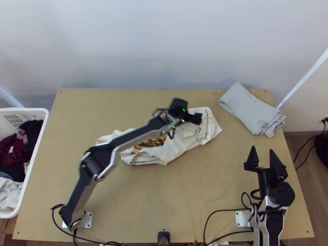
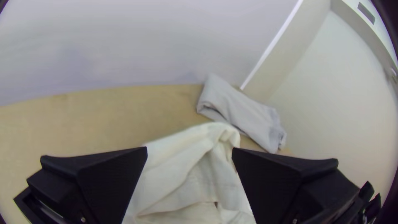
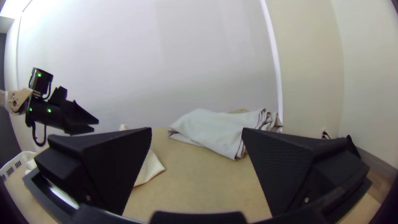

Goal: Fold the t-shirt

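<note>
with our left hand [image 2: 190, 149] and right hand [image 3: 197, 129] both wide, we risk snagging several layers of the cream t-shirt [image 1: 180, 144] bunched mid-surface [image 1: 164, 197], because its creases overlap beneath the left hand.

the t-shirt [image 1: 176, 148] is cream with black-and-orange stripes [image 1: 151, 143], the other cloth [image 1: 250, 108] pale grey.

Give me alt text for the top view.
A cream t-shirt lies bunched on a wooden table, the left gripper over its right-hand end. A folded grey cloth lies near the far right corner, beyond the open right gripper. A white basket of clothes stands at left.
</note>
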Available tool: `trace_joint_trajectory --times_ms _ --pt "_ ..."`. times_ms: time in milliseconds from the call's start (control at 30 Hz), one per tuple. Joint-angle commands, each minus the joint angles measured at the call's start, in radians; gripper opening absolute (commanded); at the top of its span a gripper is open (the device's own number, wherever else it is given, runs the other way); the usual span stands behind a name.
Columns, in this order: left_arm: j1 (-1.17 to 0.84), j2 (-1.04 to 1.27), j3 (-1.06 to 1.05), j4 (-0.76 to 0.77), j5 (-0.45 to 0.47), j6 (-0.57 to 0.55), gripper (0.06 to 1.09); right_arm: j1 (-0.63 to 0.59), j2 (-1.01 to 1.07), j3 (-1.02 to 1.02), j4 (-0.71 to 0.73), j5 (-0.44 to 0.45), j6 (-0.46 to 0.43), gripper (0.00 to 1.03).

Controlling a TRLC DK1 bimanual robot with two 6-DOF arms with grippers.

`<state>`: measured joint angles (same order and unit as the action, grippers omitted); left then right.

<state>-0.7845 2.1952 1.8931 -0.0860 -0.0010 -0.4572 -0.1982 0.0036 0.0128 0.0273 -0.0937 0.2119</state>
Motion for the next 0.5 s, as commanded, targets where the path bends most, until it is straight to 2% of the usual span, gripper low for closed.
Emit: trace_joint_trajectory --times_ms 0,200,300,467 --pt "0.044 -0.193 -0.077 0.005 0.006 -0.028 1.05 0.006 -0.005 -0.007 -0.013 0.005 0.014 0.98" --pt "0.097 -0.394 -0.261 -0.057 0.006 0.075 1.05 0.006 -0.005 -0.007 -0.013 0.005 0.015 0.98" --pt "0.123 -0.494 -0.319 -0.155 0.004 0.141 1.05 0.006 -0.007 -0.007 -0.013 0.005 0.014 0.98" --pt "0.182 -0.604 -0.342 -0.445 0.004 0.241 1.05 0.006 -0.005 -0.007 -0.013 0.005 0.015 0.98"
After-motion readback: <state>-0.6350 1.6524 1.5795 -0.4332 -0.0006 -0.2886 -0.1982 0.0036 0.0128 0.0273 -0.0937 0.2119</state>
